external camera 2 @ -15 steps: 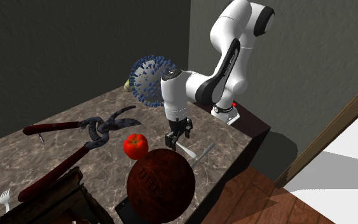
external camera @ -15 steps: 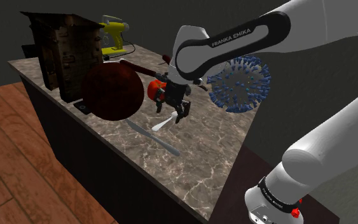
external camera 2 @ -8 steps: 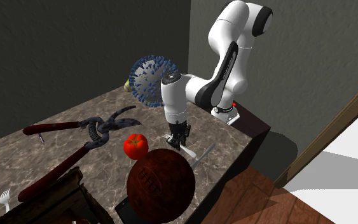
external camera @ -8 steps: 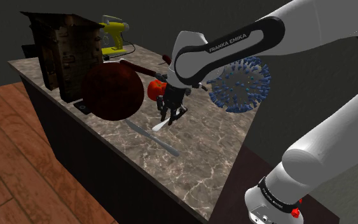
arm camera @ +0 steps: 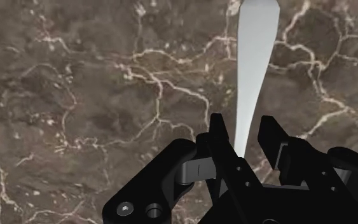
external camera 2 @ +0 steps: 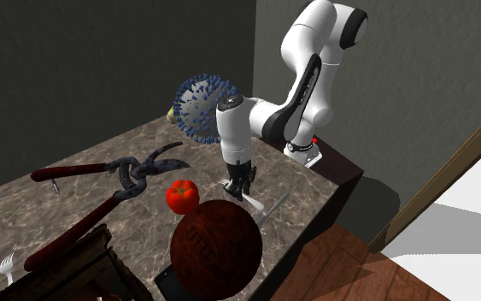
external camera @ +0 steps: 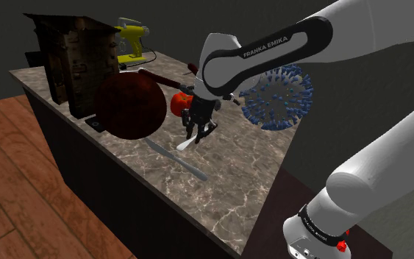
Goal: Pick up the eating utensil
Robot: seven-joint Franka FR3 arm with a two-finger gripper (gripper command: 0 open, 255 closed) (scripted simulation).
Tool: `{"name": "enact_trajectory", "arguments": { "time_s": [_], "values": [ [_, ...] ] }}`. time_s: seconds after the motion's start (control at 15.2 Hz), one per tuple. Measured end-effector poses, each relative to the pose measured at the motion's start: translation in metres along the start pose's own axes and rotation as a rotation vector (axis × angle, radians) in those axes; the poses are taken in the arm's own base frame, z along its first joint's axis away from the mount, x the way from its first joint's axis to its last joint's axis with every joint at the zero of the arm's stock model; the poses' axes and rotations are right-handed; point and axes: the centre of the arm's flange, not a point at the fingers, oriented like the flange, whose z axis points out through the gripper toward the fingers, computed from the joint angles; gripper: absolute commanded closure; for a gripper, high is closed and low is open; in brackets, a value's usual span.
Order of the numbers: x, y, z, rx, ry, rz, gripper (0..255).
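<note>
We see the pincer (external camera: 198,135) pointing down at the marble counter (external camera: 234,187), set right on the white utensil (external camera: 185,145) and near the dark red ball (external camera: 128,107), which we take as our marker. In the wrist view the pincer (arm camera: 243,139) sits over the narrow end of the white utensil (arm camera: 255,70), whose pale handle widens as it runs away across the brown veined stone. We cannot tell whether the pincer grips it or merely straddles it. The utensil lies flat on the counter, just beside the ball on the side toward the arm's stand. In the second exterior view its free end (external camera 2: 249,203) pokes out from under the pincer (external camera 2: 240,186), just above the ball (external camera 2: 215,244). A red tomato (external camera: 177,103) sits close by the ball; we cannot tell whether the two touch. A slim grey strip (external camera: 181,163) lies on the counter near the ball, alongside the utensil and closer to the counter's edge. Long shears with red handles (external camera 2: 127,180) lie past the tomato (external camera 2: 181,196) from the ball. A dark wooden crate (external camera: 76,62) stands close against the ball on the side away from the pincer. A yellow tool (external camera: 133,37) lies beyond the crate, well apart from the ball. A blue spiky sphere (external camera: 277,96) sits well apart from the ball, past the pincer. A small white fork (external camera 2: 6,267) lies far from the ball, beyond the crate (external camera 2: 85,265). A wooden floor (external camera: 6,184) shows below the counter on the ball's side.
</note>
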Motion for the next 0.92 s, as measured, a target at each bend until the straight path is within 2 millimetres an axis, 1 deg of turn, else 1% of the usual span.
{"name": "enact_trajectory", "arguments": {
  "time_s": [0.26, 0.73, 0.92],
  "values": [
    [-0.003, 0.000, -0.017, 0.000, 0.000, 0.000, 255],
    [-0.007, -0.001, -0.056, 0.000, 0.000, 0.000, 255],
    [-0.010, -0.001, -0.069, 0.000, 0.000, 0.000, 255]
  ]
}}
